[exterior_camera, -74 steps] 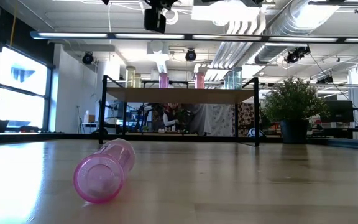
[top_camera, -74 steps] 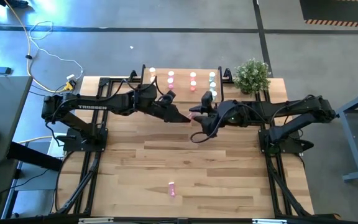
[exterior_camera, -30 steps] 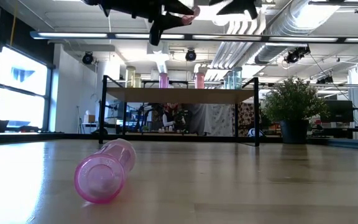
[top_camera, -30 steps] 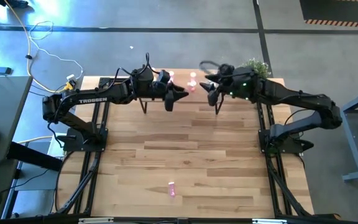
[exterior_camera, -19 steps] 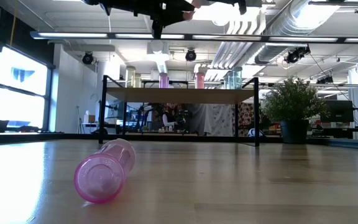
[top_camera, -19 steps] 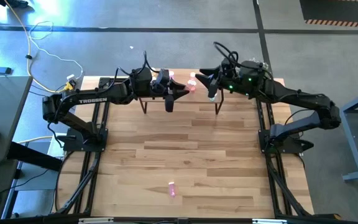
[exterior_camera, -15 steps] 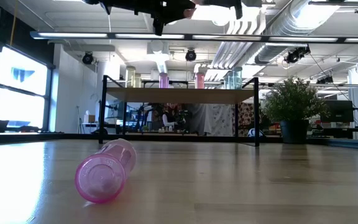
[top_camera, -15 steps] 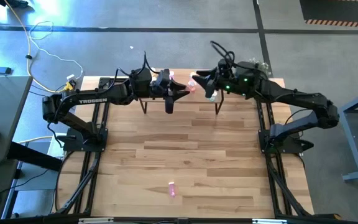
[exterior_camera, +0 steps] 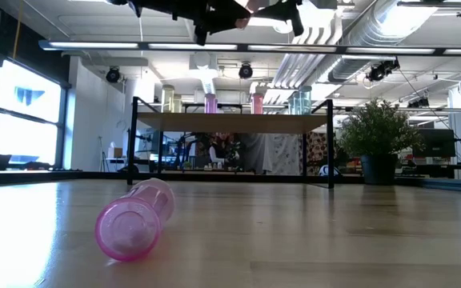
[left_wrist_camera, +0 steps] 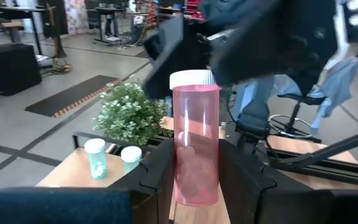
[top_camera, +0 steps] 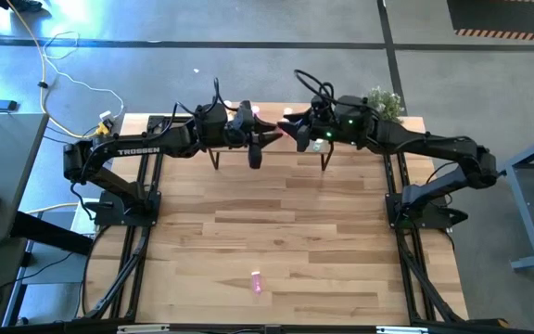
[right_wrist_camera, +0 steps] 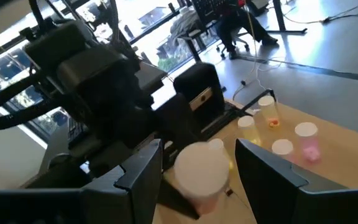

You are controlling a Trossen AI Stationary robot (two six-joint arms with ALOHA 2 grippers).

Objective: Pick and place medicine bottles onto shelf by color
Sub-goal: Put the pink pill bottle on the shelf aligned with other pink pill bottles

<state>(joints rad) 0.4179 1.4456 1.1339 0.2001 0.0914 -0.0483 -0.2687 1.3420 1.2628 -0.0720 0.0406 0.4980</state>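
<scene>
My left gripper [top_camera: 269,137] is shut on a pink medicine bottle [left_wrist_camera: 196,143] with a white cap, high over the shelf [exterior_camera: 234,122] at the table's far edge. My right gripper [top_camera: 288,130] faces it from the table's right. It is open, with one finger on either side of the bottle's cap [right_wrist_camera: 199,167]; I cannot tell whether they touch it. Several bottles stand upright on the shelf: pink [exterior_camera: 210,102], pale green [left_wrist_camera: 96,158], yellow [right_wrist_camera: 269,115]. Another pink bottle [top_camera: 257,283] lies on its side near the table's front edge. My left gripper pinches the pink bottle's lower body [left_wrist_camera: 194,186] between its two fingers. The fingers come level from the table's left. The bottle is lifted clear above the shelf, and its capped end [left_wrist_camera: 192,79] reaches out past the fingertips toward my right gripper.
A small green potted plant [top_camera: 383,100] stands at the table's far right corner beside the shelf. The shelf stands on thin dark legs [exterior_camera: 330,152]. The wood-plank tabletop [top_camera: 276,223] stretches from the shelf to the near edge.
My right gripper has risen a little and gone toward the table's far edge, and its fingers now stand on either side of the pink bottle's cap. My left gripper has kept the bottle nearly still above the shelf.
</scene>
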